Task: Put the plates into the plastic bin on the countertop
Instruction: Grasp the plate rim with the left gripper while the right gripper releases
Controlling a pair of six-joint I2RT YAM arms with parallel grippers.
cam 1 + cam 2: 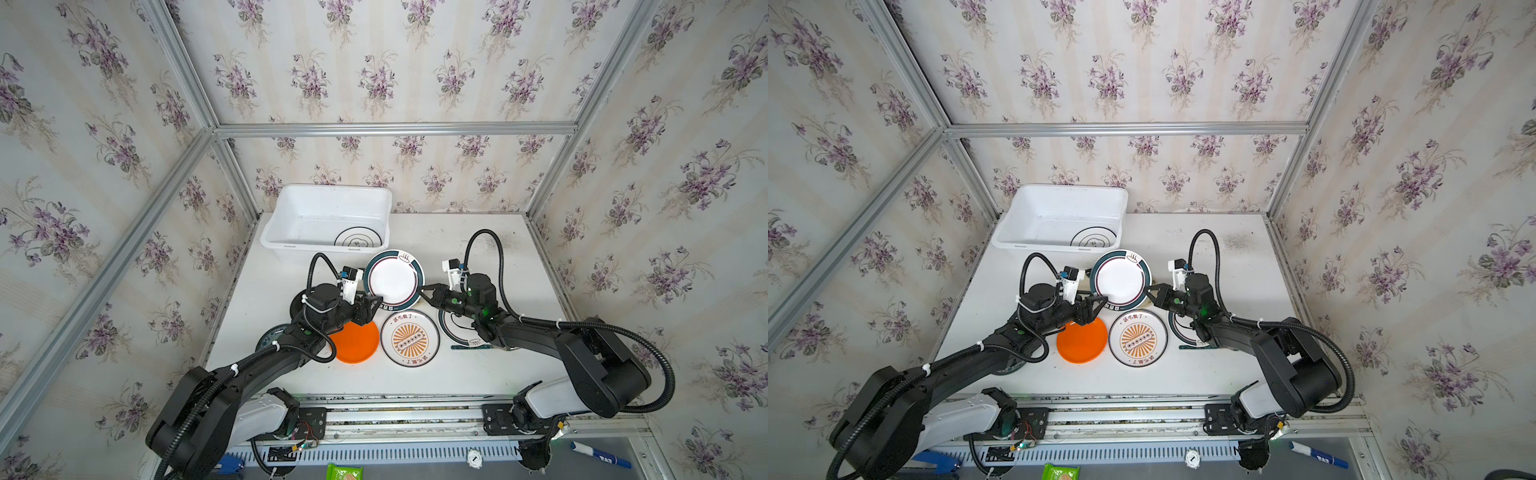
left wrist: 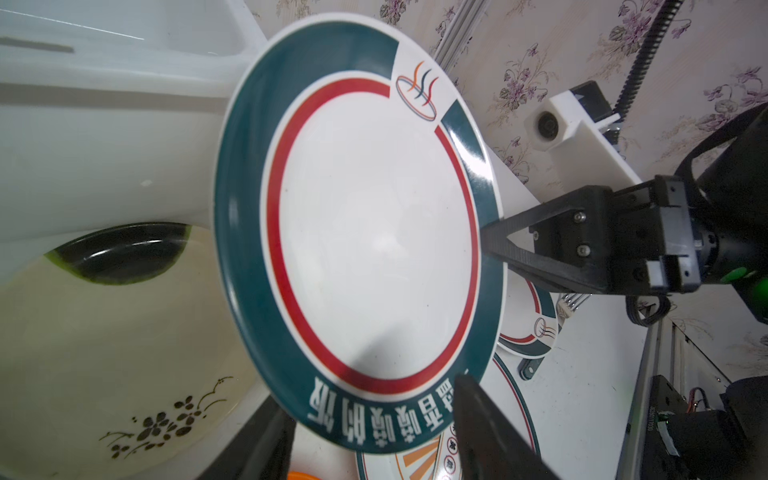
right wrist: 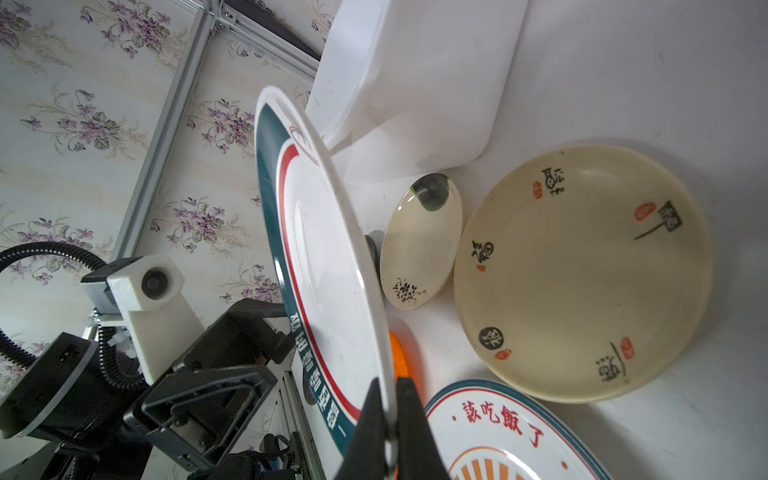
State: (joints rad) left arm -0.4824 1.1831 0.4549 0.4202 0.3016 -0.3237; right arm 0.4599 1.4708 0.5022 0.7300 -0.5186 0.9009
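Teal-ringed plate point(image 1: 394, 279): was held aloft, pinched at four o'clock by right gripper point(image 1: 424, 291); left gripper point(image 1: 1096, 302) set astride seven o'clock rim, closure undetermined. Handover judged underway; left grasp needed, then bin point(image 1: 316, 212) at eleven o'clock.

Plates, one already binned, on the white surface point(image 1: 457, 374)
The white bin point(image 1: 324, 208) stands at 11 o'clock, with a dark-ringed plate point(image 1: 358, 239) flat in its 5 o'clock corner. A teal-ringed plate point(image 1: 393, 279) is raised and tilted mid-surface. At its 6 o'clock an orange plate point(image 1: 357, 343) and a sunburst plate point(image 1: 410, 338) lie flat, side by side.
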